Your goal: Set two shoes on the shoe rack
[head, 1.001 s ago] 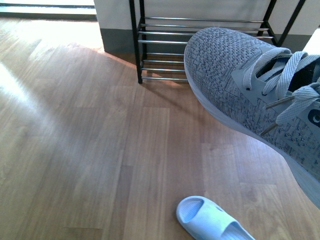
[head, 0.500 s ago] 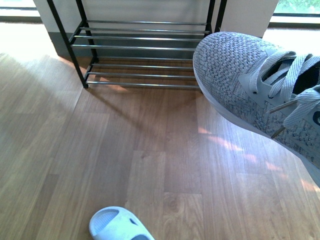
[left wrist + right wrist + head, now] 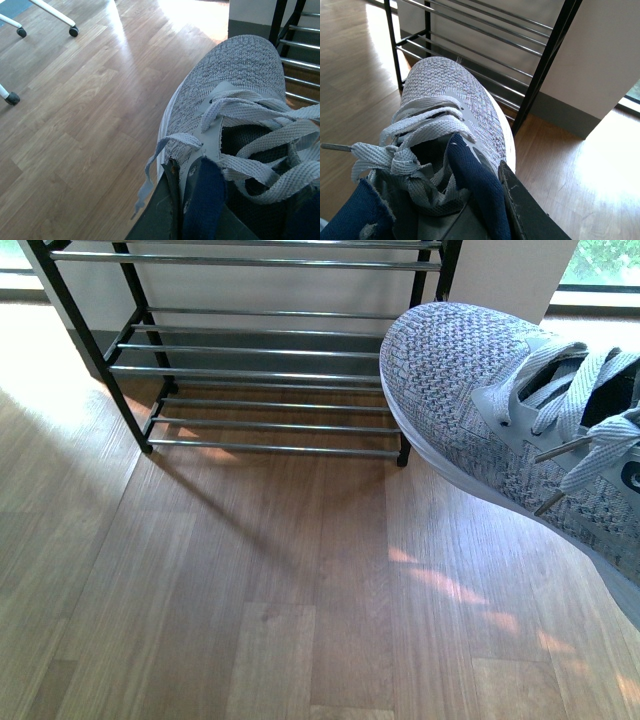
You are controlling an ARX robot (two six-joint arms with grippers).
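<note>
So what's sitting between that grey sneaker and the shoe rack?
Nothing. In the front view the sneaker has its toe overlapping the right front post of the shoe rack, and the floor before the rack is bare wood.

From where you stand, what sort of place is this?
Likely an indoor entryway of a home or office: a rack stands by the wall on a wood floor, a sneaker is held near it, and a window lets sun in.

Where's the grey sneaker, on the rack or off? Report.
Off: the sneaker hangs tilted in front of the shoe rack, resting on no rods.
</note>
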